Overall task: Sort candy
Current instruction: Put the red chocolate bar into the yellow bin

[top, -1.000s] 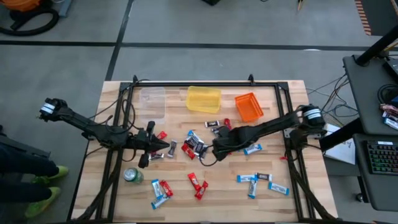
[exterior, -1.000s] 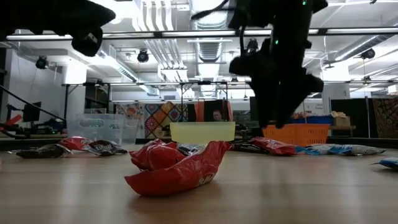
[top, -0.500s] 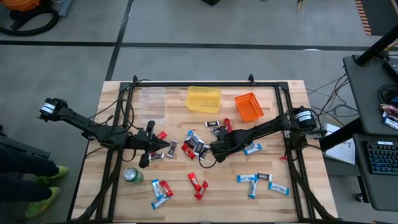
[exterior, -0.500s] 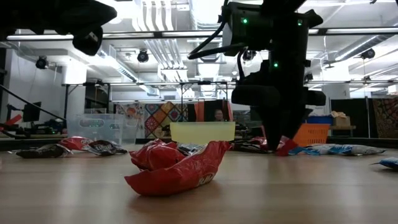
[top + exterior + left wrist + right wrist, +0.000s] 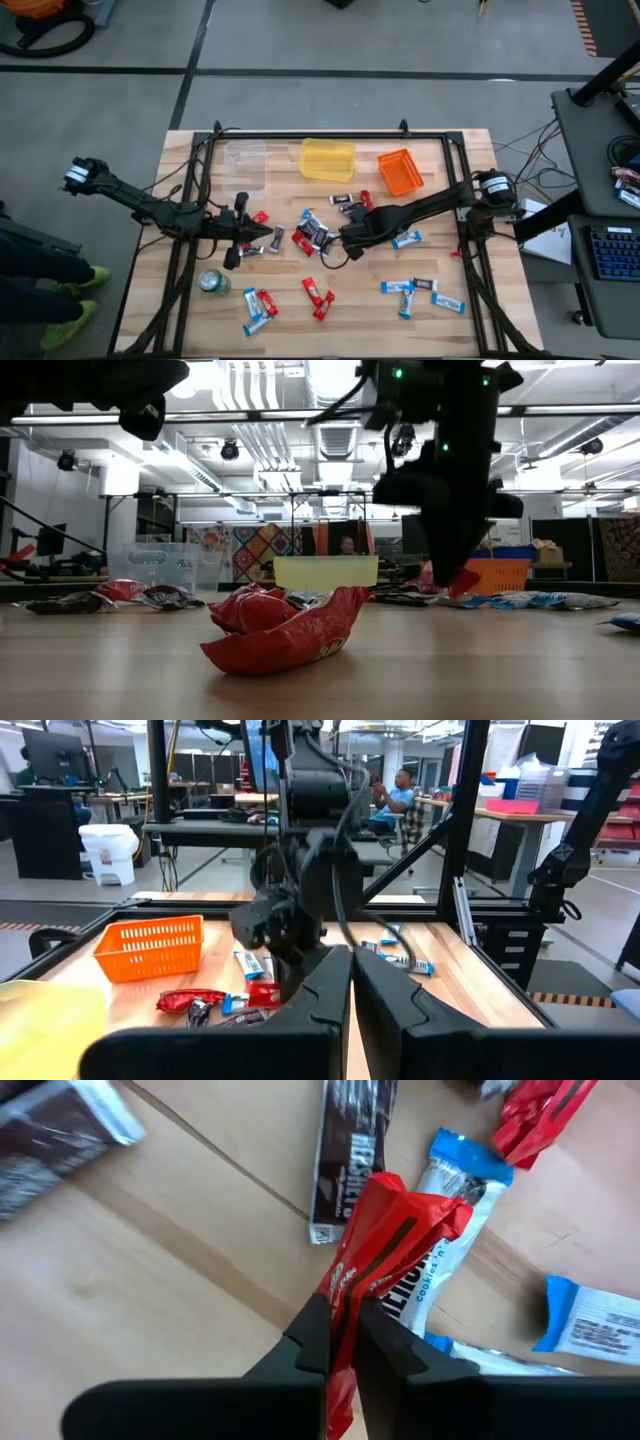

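Note:
Candy in red, blue-and-white and dark wrappers lies scattered over the wooden table (image 5: 480, 200). My right gripper (image 5: 345, 243) stands at the table's middle, pointing steeply down, shut on a red candy (image 5: 395, 1220). Dark candy (image 5: 350, 1150) and blue-and-white candy (image 5: 445, 1185) lie on the table under it. My left gripper (image 5: 280, 235) hovers level at the left of the middle pile, shut and empty; its fingers (image 5: 330, 995) point toward the right arm. My right gripper pinches the red candy's wrapper (image 5: 362, 1280) between its two fingers, coming steeply from above. The crumpled wrapper sticks out past the fingertips (image 5: 312, 1320) and hangs below them. In the low view its lower end (image 5: 462, 582) looks just clear of the table.
At the table's far side stand a clear container (image 5: 245, 165), a yellow container (image 5: 328, 160) and an orange basket (image 5: 400, 172). A green can (image 5: 213, 283) stands near left. More candy lies near the front edge (image 5: 260, 308) and at the near right (image 5: 420, 292).
My right gripper has dipped onto the middle pile, shut on the red candy and come up slightly with it; the candy now hangs a little higher than half a second ago.

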Robot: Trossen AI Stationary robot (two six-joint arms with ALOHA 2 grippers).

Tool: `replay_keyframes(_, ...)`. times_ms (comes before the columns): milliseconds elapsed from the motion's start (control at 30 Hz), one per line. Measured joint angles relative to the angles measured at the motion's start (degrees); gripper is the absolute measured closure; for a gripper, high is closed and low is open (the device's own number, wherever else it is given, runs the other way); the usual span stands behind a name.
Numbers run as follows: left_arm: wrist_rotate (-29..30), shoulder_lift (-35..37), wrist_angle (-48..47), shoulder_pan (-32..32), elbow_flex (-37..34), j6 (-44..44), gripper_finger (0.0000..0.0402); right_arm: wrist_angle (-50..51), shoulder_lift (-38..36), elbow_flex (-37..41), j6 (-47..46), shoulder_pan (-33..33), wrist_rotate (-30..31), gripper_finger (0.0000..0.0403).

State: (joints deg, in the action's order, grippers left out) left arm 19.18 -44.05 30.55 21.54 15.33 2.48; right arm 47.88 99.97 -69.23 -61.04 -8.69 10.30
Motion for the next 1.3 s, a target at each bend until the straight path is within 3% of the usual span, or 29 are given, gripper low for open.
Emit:
replay_keyframes(167, 0.0, -0.12, -0.02, 0.0, 0.0, 0.71, 0.0402, -0.27, -4.5, 0.0, 1.99, 0.6, 0.45, 0.0389)
replay_keyframes(333, 0.0, -1.76, -0.05, 0.0, 0.0, 2.94, 0.0402, -1.89, -9.32, 0.0, 8.22, 3.75, 7.15, 0.0389)
replay_keyframes(467, 0.0, -4.32, 0.12, 0.0, -0.04, 5.2, 0.0402, -7.94, -12.14, 0.0, 17.41, 8.58, 11.64, 0.039)
replay_keyframes(600, 0.0, -6.77, 0.78, 0.0, -0.04, 7.4, 0.0402, -19.23, -13.02, 0.0, 28.25, 15.0, 11.96, 0.039)
replay_keyframes(833, -0.02, -9.1, 0.76, 0.0, -0.04, 10.13, 0.0402, -37.29, -9.21, 0.0, 46.52, 26.43, 11.73, 0.039)
replay_keyframes(1000, -0.13, -9.8, 0.68, 0.0, -0.04, 10.56, 0.0402, -45.63, -3.92, 0.0, 61.64, 30.76, 10.28, 0.039)
replay_keyframes(1300, -0.2, -10.25, 0.35, 0.0, -0.04, 10.69, 0.0402, -46.78, 0.87, 0.07, 65.42, 31.98, 10.28, 0.039)
